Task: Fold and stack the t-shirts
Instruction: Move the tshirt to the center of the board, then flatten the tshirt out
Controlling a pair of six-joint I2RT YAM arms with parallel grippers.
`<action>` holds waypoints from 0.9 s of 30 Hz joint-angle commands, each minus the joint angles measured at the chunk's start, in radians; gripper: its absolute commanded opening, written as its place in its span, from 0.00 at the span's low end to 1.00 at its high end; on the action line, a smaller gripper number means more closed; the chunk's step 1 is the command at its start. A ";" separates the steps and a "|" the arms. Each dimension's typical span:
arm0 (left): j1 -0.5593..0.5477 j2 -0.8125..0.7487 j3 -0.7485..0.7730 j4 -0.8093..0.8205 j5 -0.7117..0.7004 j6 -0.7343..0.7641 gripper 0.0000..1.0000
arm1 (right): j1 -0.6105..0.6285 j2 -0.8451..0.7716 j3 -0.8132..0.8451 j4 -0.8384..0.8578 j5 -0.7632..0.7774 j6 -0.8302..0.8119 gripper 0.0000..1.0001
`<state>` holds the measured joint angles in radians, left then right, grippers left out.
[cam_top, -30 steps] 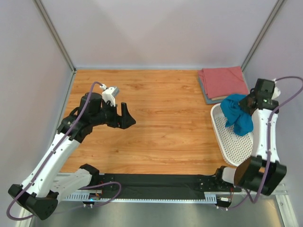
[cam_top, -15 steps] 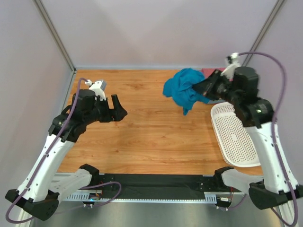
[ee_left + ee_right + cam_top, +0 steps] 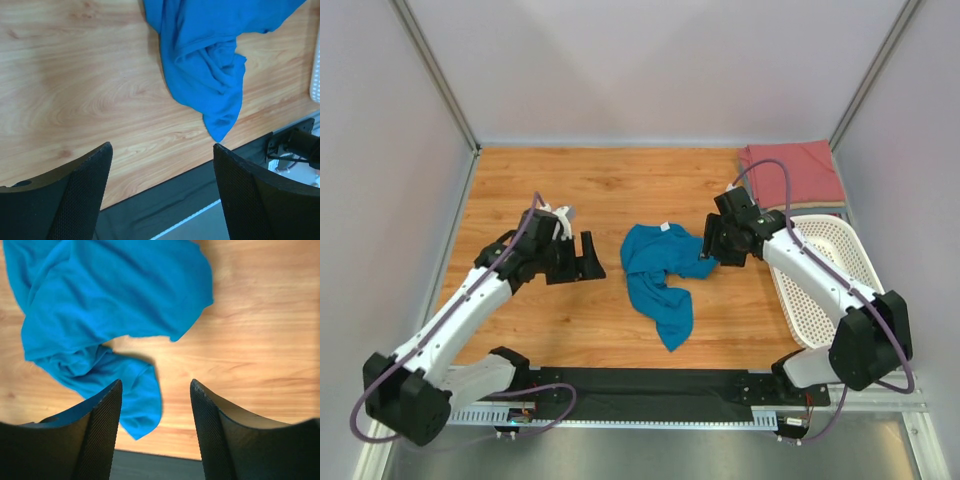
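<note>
Two t-shirts in plain view: one teal-blue t-shirt (image 3: pixel 660 275) at centre, one salmon-red t-shirt (image 3: pixel 790 172) at one o'clock. One white basket (image 3: pixel 850 270). Two grippers: left gripper (image 3: pixel 592 257), right gripper (image 3: pixel 708 245).

A crumpled t-shirt (image 3: pixel 660 275) is laid on the counter (image 3: pixel 620 190) about midway between its left and right edges, flanked by the left claw (image 3: pixel 588 258) on its left and the right claw (image 3: pixel 712 248) just at its right side. A basket (image 3: pixel 840 235) is set along the right edge, and a folded t-shirt (image 3: pixel 792 172) is placed behind it in the far right corner.
</note>
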<state>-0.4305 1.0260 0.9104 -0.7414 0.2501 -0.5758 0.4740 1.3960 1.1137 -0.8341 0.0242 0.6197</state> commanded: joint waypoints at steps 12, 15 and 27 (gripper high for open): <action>-0.053 0.485 0.064 0.382 0.195 -0.087 0.82 | -0.106 0.332 0.124 0.170 0.023 -0.129 0.59; -0.083 0.551 0.100 0.390 0.206 -0.064 0.81 | -0.109 0.368 0.114 0.213 0.010 -0.147 0.59; -0.099 0.689 0.246 0.303 0.160 -0.064 0.00 | -0.107 0.219 0.270 0.034 0.078 -0.196 0.00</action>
<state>-0.5293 1.7370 1.0588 -0.4038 0.4324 -0.6624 0.3687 1.7405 1.2808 -0.7399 0.0502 0.4580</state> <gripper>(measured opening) 0.042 0.018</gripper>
